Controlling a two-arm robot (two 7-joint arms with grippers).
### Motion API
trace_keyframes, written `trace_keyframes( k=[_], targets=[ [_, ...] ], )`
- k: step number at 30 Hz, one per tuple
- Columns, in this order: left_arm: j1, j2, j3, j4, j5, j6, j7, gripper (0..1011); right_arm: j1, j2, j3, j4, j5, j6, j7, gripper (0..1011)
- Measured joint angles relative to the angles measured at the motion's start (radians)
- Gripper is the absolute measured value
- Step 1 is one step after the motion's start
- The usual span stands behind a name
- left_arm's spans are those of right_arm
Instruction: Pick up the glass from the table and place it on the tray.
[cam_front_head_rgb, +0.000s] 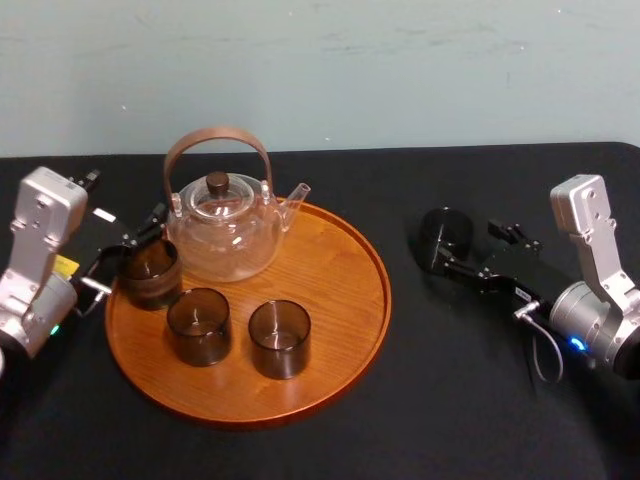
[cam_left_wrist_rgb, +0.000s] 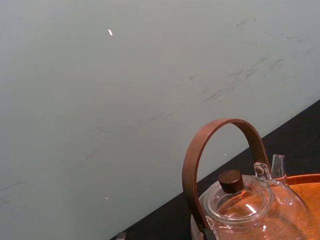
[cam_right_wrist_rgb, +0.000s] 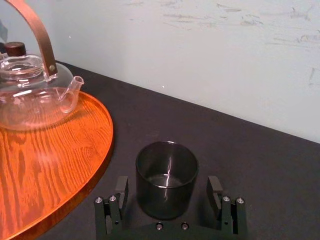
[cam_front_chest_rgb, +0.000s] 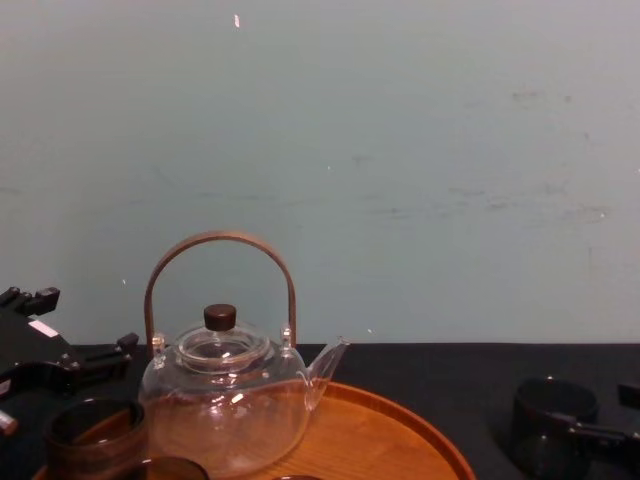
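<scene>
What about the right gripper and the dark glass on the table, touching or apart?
Apart. Right wrist view: right gripper open around dark glass, a gap beside each finger.

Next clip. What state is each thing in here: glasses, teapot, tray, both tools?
Dark cylindrical glass on black-cloth table: upright, empty, ungripped.
Right tool: open, straddling that glass.
Left tool: at the leftmost tray glass, which stands upright.
Round orange-brown wooden tray: flat on table, loaded.
Clear glass teapot: upright, lid on, on tray.
Two other dark glasses: upright, empty, on tray.
</scene>
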Motion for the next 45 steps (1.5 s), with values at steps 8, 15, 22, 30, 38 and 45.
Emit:
trace_keyframes(
  k=[8, 15, 22, 30, 38, 45],
  targets=[
    [0.0, 0.0, 0.0, 0.0, 0.0, 0.0, 0.0, 1001, 0.051, -0.008, -0.012, 0.057, 0.019, 0.008, 0.02, 1002],
    [0.0, 0.0, 0.0, 0.0, 0.0, 0.0, 0.0, 1002, 0.104, -0.023, -0.032, 0.128, 0.022, 0.011, 0.028, 1003],
    [0.0, 0.0, 0.0, 0.0, 0.0, 0.0, 0.0, 1001, 0.154, -0.036, -0.054, 0.196, 0.014, 0.002, 0.038, 1002],
    [0.0, 0.0, 0.0, 0.0, 0.0, 0.0, 0.0, 1002, 0.183, -0.045, -0.072, 0.237, 0.003, -0.007, 0.047, 1002],
    [0.0, 0.0, 0.0, 0.0, 0.0, 0.0, 0.0, 1001, 0.182, -0.044, -0.07, 0.235, 0.003, -0.007, 0.047, 1002],
    [0.0, 0.0, 0.0, 0.0, 0.0, 0.0, 0.0, 1001, 0.18, -0.044, -0.069, 0.233, 0.004, -0.007, 0.046, 992]
  ],
)
